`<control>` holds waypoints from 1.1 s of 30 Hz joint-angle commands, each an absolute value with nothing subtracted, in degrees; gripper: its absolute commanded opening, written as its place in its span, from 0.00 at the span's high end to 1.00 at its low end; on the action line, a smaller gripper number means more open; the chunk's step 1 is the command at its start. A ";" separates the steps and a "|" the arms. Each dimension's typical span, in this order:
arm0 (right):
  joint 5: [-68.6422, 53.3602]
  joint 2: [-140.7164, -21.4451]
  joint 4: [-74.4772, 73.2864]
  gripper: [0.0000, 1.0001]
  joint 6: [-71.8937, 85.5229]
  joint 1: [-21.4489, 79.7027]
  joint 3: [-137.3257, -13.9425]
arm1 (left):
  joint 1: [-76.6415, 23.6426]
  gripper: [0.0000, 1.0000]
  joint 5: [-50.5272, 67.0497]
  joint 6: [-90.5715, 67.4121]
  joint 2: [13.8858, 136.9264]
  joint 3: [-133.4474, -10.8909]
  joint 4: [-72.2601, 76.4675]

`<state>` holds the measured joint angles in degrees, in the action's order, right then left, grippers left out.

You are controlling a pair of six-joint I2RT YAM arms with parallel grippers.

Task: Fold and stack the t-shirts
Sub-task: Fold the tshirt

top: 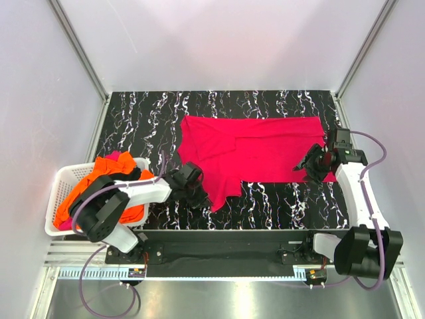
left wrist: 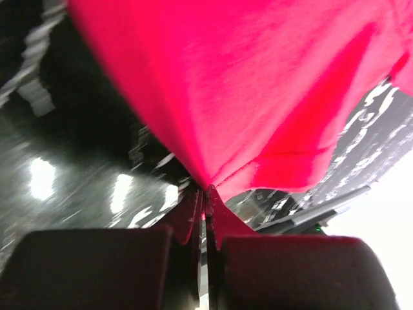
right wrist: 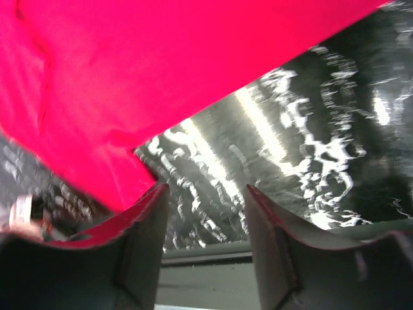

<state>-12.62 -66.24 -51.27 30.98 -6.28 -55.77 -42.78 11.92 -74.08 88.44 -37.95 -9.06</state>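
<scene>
The fingers of the left gripper (top: 193,187) sat from above at the near left tip of the red shirt (top: 265,149), though that view was too small to show their hold. The shirt lay spread flat over the middle of the table (top: 146,126), reaching toward the far edge and the right edge, with its left part folded over and running in a point toward the near edge. The right gripper (top: 311,163) was at the shirt's near right corner, by the right edge of the table. A white basket (top: 56,199) stood off the near left corner, holding an orange shirt (top: 106,166) with a bit of pink cloth (top: 117,155) above it. In the left wrist view the two dark fingers (left wrist: 97,265) were pressed together with no gap, pinching a fold of the shirt's hem between them; the cloth rose from the pinch and filled most of the frame, lifted off the marbled black table top. In the right wrist view the fingers (right wrist: 142,239) stood apart, with bare table showing between them. The shirt's edge crossed the upper left of that frame, and one corner of it hung down just beside the left finger, but nothing was clamped between the two.
</scene>
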 commanded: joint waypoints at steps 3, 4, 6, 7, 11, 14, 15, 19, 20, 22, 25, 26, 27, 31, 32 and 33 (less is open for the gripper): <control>-7.99 -71.79 -46.52 0.46 34.10 -14.11 -55.29 | -43.07 1.00 3.79 -69.27 80.52 -36.20 -19.68; -10.26 -74.59 -45.54 0.48 33.75 -16.06 -55.20 | -43.07 1.00 3.34 -68.04 79.55 -36.82 -20.99; -11.33 -77.51 -42.12 0.48 33.31 -19.84 -55.11 | -43.07 1.00 2.73 -63.91 77.61 -38.83 -21.88; -10.99 -79.96 -41.06 0.48 33.05 -22.73 -55.19 | -43.15 1.00 2.81 -62.85 77.17 -39.28 -21.97; -10.72 -85.42 -36.66 0.43 31.29 -28.73 -55.99 | -43.24 1.00 3.25 -57.06 76.73 -43.58 -21.97; -9.94 -88.41 -34.98 0.44 30.07 -33.11 -55.29 | -43.24 1.00 2.81 -54.59 77.43 -45.95 -22.15; -9.84 -89.29 -33.85 0.44 29.54 -34.27 -54.94 | -43.16 1.00 2.81 -54.06 77.69 -46.58 -22.41; -7.92 -92.45 -31.56 0.46 28.92 -36.21 -54.58 | -43.15 1.00 2.81 -51.95 79.10 -48.60 -22.41; -7.56 -92.81 -31.03 0.46 29.00 -36.21 -54.58 | -43.15 1.00 2.99 -51.51 79.36 -49.30 -22.41; -6.33 -93.25 -29.45 0.49 29.53 -36.21 -54.23 | -43.24 1.00 3.43 -51.07 80.24 -49.74 -22.41; -4.23 -92.64 -26.37 0.50 30.41 -36.21 -52.39 | -43.24 1.00 4.74 -50.36 81.12 -50.19 -21.89; -3.78 -92.64 -25.58 0.50 30.93 -36.30 -51.51 | -43.07 1.00 5.53 -50.27 81.30 -50.53 -21.97; -3.69 -92.81 -23.84 0.50 31.20 -36.21 -50.98 | -43.07 1.00 5.80 -50.19 81.39 -50.71 -21.89; -3.96 -94.22 -20.66 0.49 32.96 -36.21 -49.40 | -42.80 1.00 6.68 -49.40 81.65 -51.42 -21.88; -4.22 -94.65 -19.87 0.49 33.13 -36.21 -49.22 | -42.72 1.00 7.11 -49.39 81.74 -51.59 -21.88; -4.91 -95.79 -18.73 0.50 33.13 -36.21 -49.39 | -42.54 1.00 7.29 -49.31 81.74 -51.50 -21.88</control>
<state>-6.94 -93.21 -24.27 32.25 -36.38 -50.98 -42.87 5.78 -50.83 81.87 -48.99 -23.05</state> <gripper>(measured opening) 0.505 0.012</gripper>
